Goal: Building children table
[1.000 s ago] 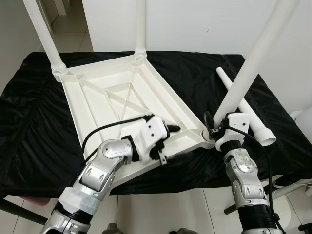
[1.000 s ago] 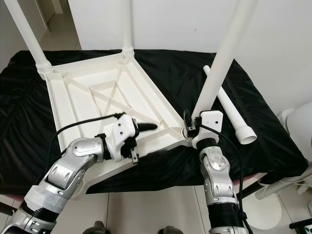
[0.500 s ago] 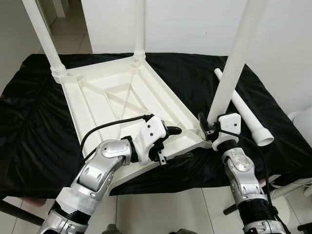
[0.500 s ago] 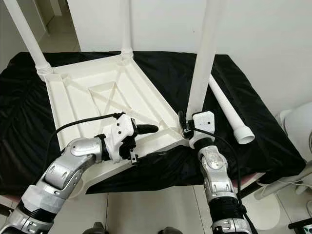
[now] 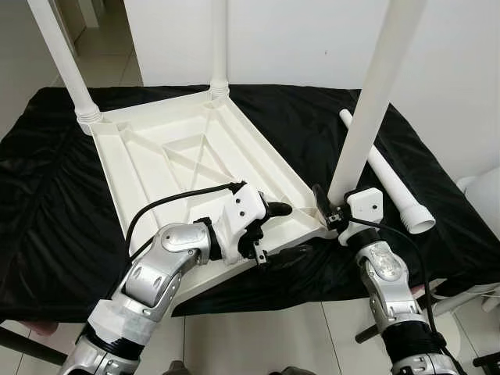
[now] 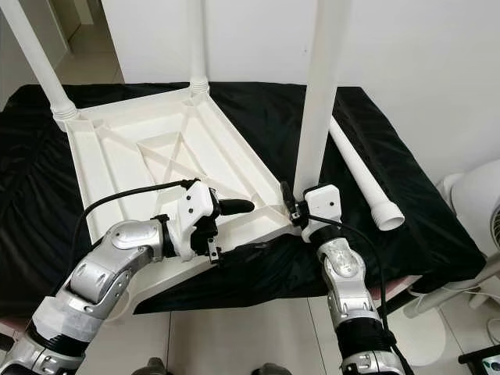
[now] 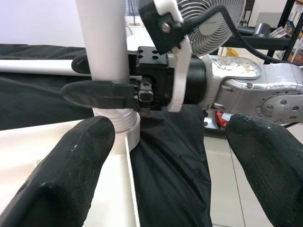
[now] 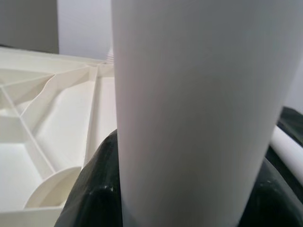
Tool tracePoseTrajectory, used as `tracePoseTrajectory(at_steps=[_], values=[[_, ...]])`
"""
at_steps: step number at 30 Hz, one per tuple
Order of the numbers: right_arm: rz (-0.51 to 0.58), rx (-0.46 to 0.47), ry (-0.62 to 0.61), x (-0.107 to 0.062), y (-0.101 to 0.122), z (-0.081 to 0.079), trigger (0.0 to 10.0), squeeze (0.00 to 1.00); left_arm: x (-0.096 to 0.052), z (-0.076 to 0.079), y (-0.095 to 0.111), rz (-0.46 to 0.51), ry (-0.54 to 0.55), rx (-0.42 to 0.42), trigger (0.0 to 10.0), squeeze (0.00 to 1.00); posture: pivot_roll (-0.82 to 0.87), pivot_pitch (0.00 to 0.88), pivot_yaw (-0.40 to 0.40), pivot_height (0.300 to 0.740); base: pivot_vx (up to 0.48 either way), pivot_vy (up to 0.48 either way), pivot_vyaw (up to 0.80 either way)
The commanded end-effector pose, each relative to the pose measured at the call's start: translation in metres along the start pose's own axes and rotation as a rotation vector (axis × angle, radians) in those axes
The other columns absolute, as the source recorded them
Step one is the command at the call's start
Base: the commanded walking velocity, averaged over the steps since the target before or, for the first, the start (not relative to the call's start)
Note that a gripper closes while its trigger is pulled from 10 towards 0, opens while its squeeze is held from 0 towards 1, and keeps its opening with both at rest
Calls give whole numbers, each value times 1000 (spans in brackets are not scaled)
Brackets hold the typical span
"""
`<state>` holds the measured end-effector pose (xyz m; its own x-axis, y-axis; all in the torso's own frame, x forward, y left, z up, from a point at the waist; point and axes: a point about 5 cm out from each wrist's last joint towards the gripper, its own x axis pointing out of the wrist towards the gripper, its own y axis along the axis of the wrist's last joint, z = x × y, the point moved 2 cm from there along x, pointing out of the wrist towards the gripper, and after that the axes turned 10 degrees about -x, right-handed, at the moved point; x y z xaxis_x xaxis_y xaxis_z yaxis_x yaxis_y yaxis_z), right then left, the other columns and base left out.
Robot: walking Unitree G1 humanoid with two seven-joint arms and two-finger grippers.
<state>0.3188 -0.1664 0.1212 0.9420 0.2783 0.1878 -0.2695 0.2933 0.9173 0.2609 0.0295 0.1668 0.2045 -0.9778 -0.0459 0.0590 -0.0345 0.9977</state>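
Right wrist view looks straight along the right tool [image 5: 328, 209], whose two black fingers [image 7: 97, 93] are pinched on the base of a white table leg [image 5: 373, 101] that stands nearly upright. In the left wrist view the leg's ribbed foot sits at the corner socket of the upturned white tabletop [image 5: 195, 168], though whether it is fully seated is hard to judge from here. The left tool [image 5: 269, 226] rests at the same near edge of the tabletop, just beside that corner, with its fingers [image 7: 66, 182] spread wide and nothing between them; one finger lies over the tabletop's ribbed underside.

Out from that corner, the tabletop lies underside up on a bench covered by a black cloth [image 5: 47, 203]. Two more legs rise from its far corners: one at the far left [image 5: 62, 62], one at the far middle [image 5: 219, 47]. A fourth leg [image 5: 391, 176] lies loose on the cloth just behind the held leg, its flared end pointing toward the bench's near right edge. A white fan [image 6: 476, 203] stands on the floor beyond that edge.
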Motion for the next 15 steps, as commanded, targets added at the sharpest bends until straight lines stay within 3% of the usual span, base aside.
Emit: tracePoseTrajectory(at_steps=[1,15], values=[[-142,75,6,-10,-28,-7,10000,0,1,2,3,-1,-23,7,10000,0,45,0,-19,740,0,0,0],[-182,166,-43,-2,-30,-8,10000,0,2,4,4,3,-23,1,10000,0,40,0,-27,740,0,0,0]])
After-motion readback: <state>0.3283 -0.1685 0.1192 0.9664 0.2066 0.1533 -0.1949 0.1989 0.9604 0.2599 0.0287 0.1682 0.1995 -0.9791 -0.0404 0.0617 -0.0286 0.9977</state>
